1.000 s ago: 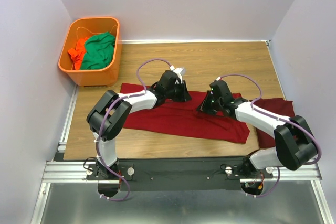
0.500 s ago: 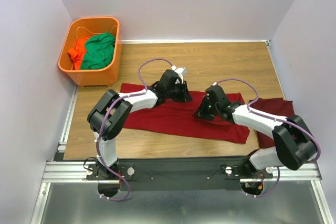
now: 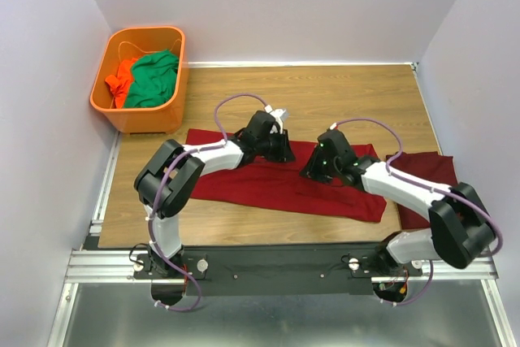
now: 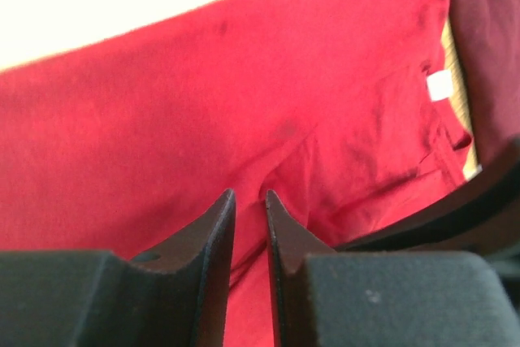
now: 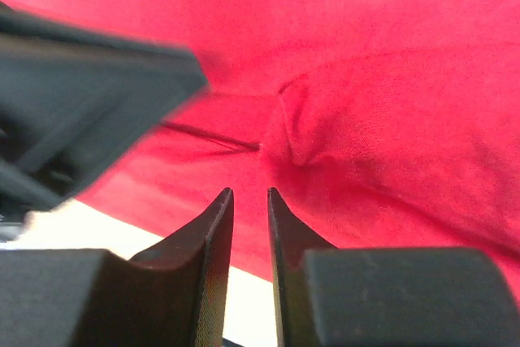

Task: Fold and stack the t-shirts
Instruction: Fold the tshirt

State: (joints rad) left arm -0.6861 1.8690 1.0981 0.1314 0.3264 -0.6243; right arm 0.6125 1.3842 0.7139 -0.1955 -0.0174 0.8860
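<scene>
The t-shirt (image 3: 276,184) lay spread as a long band across the middle of the frame, flat on the table (image 3: 325,95). Its white neck label (image 4: 439,85) showed near the right edge of the left wrist view. A second t-shirt (image 3: 426,172), darker, lay at the right of the frame, partly under the right arm.

Within the last second the right gripper (image 5: 248,194) had gone from shut to slightly parted and had slid a little toward the lower left of the top view. A small raised pucker of cloth sat just beyond its tips, and nothing was seen between the jaws. By my reading it had just let the cloth go. One pull or fold looked finished, the shirt only partly folded, and no stack begun.

The left gripper (image 3: 284,152) had hardly moved. It hung low over the upper edge of the shirt, its jaws a narrow gap apart with no cloth seen pinched. Both arms reached inward from their bases, elbows out, heads near one another at centre frame.

The basket (image 3: 114,107) at upper left held a green garment (image 3: 154,79) and an orange garment (image 3: 122,79).
</scene>
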